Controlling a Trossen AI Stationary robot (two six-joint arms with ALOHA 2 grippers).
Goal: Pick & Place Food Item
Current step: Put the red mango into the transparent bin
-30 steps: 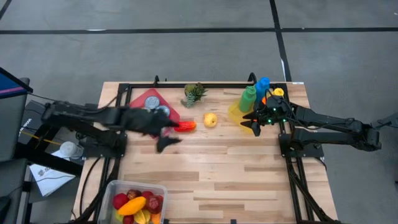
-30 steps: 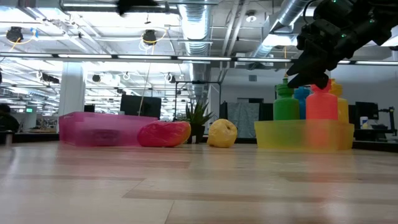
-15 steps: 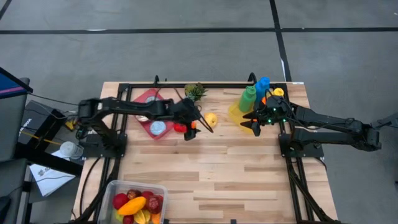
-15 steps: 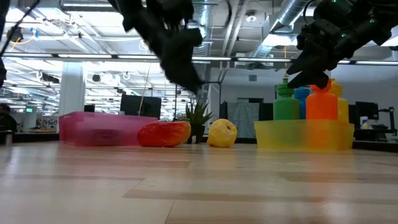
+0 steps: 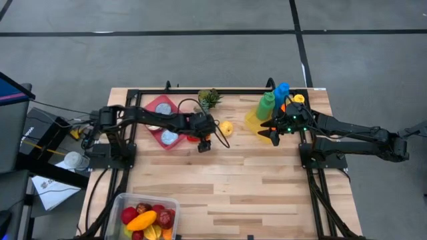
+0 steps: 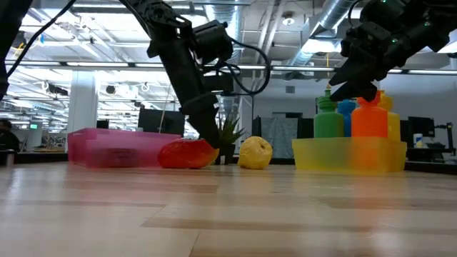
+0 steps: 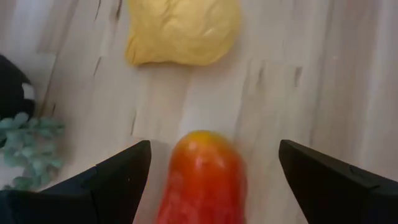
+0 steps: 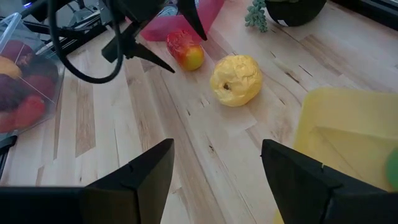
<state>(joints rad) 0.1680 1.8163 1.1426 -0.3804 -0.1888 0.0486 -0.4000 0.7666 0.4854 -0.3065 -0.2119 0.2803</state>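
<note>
A red-orange fruit (image 5: pixel 195 137) lies on the wooden table beside a pink tray (image 5: pixel 159 110). My left gripper (image 5: pixel 203 142) is open and tilted down over the fruit. In its wrist view the fruit (image 7: pixel 202 183) shows between the two fingers with a gap on each side. A yellow fruit (image 5: pixel 226 128) lies just to the right (image 7: pixel 183 28). My right gripper (image 5: pixel 269 132) hangs open above the table, beside a yellow bin (image 5: pixel 253 122), and holds nothing (image 8: pixel 217 155).
The yellow bin holds green, blue and orange bottles (image 6: pixel 350 118). A small potted plant (image 5: pixel 209 100) stands at the far edge behind the fruits. A clear tub of mixed fruit (image 5: pixel 143 217) sits at the near left corner. Bare wood spreads over the table's middle and near right.
My left gripper has swung toward the table's right edge and come down steeply, tipping nose-down, until its fingers stand around the red-orange fruit. The fruit has stayed where it was.
</note>
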